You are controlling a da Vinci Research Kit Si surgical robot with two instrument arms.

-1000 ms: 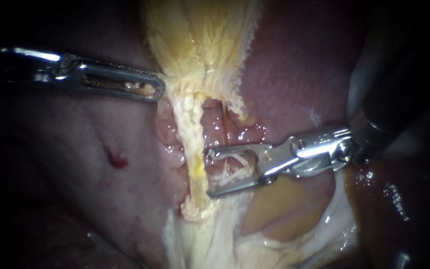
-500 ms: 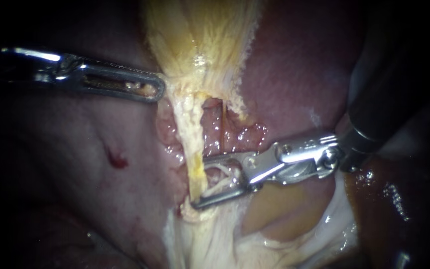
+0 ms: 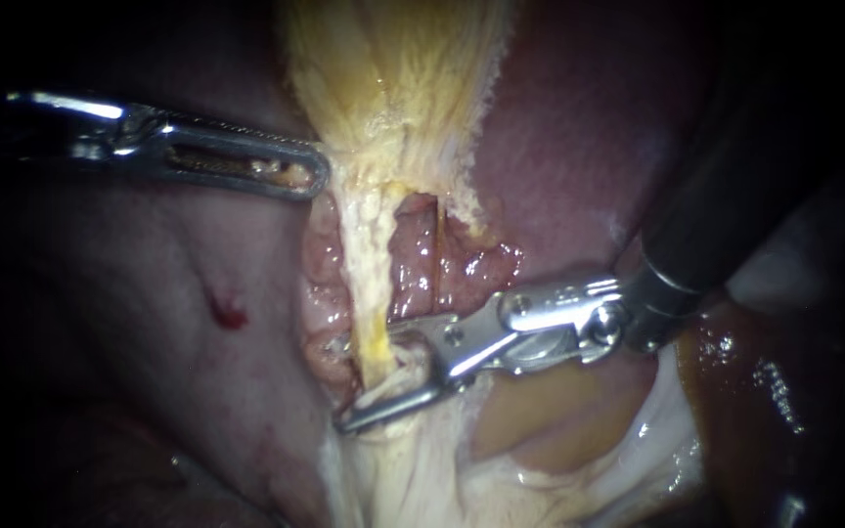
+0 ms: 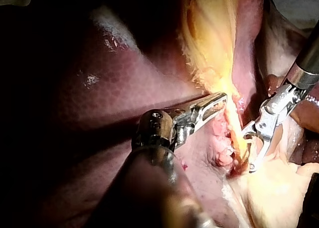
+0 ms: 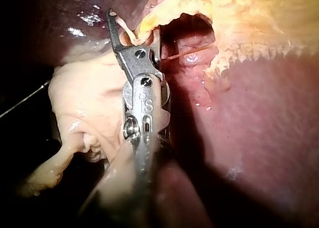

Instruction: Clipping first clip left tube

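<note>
Three close views, shared left tube (image 3: 372, 284)

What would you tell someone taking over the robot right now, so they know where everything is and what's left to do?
Left instrument: jaws shut on the lower edge of the gallbladder, holding it.
Right instrument: jaws open, straddling the left tube low down, just above the pale tissue.
Done: the jaws are placed around the tube.
Left to do: squeeze to clip the tube, open, then back out, probably slowly so the tube isn't dragged. Nothing is clamped on the tube yet.
</note>
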